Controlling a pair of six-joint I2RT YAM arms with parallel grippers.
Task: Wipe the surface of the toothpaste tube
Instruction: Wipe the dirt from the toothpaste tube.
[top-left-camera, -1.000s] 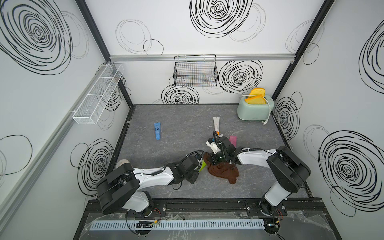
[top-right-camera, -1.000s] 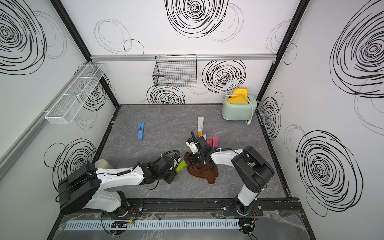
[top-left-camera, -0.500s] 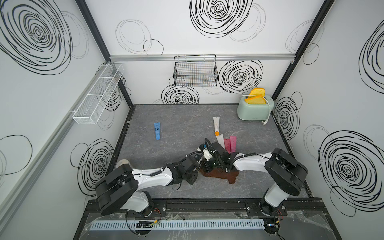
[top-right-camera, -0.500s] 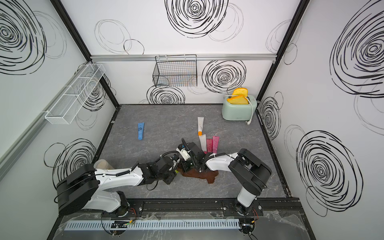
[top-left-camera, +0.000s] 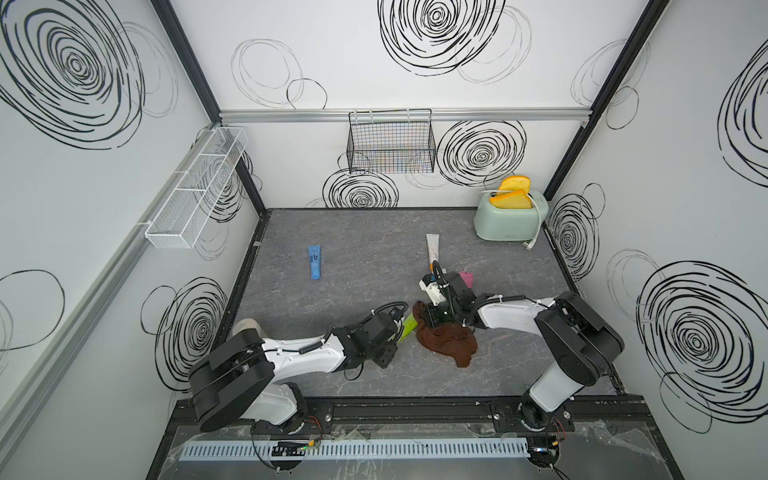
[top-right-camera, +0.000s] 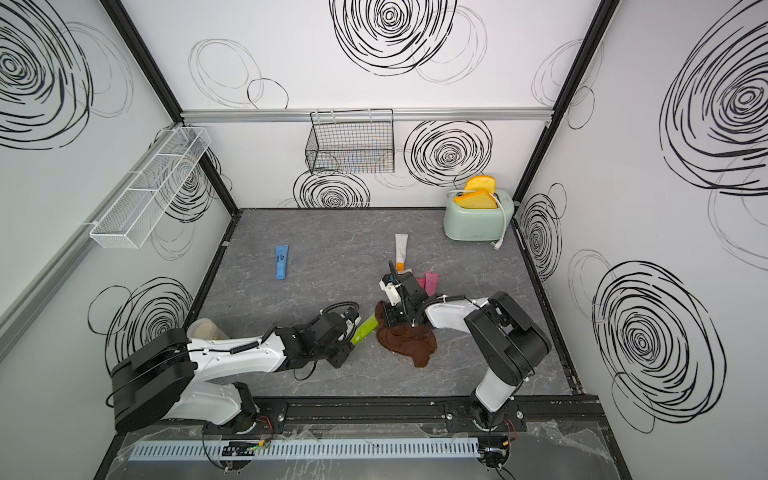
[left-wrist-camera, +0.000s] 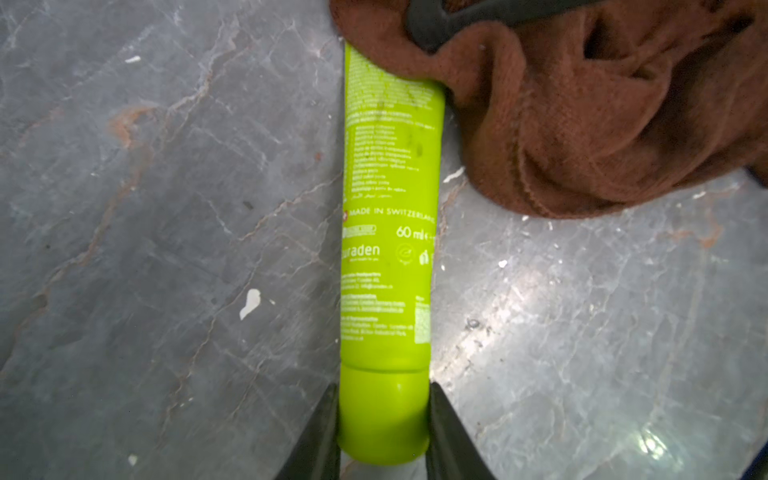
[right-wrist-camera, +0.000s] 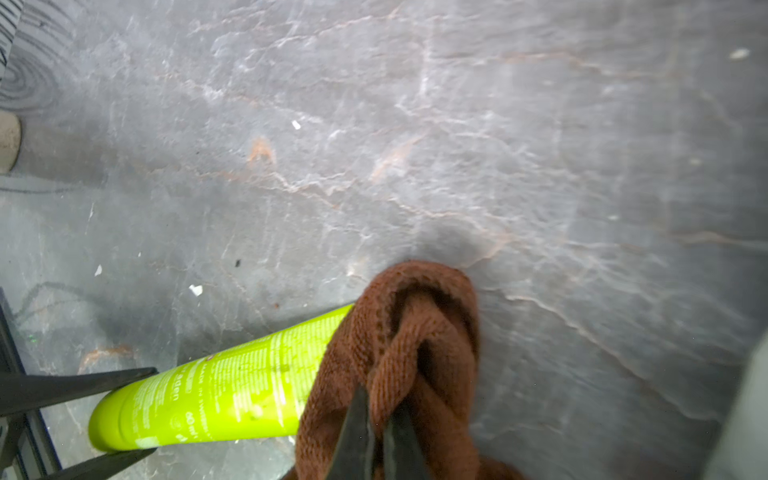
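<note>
A: Where is the green toothpaste tube (left-wrist-camera: 386, 249)?
B: It is low at the grey tabletop (left-wrist-camera: 166, 208), near the front middle in both top views. I cannot tell if it rests there.
A: Who holds it?
B: The left gripper (left-wrist-camera: 382, 415) clamps its cap end, jaws only partly apart.
A: And the right gripper (right-wrist-camera: 376, 411)?
B: Its jaws are closed tight on a fold of the brown cloth (right-wrist-camera: 415, 332), which covers the tube's flat end.
</note>
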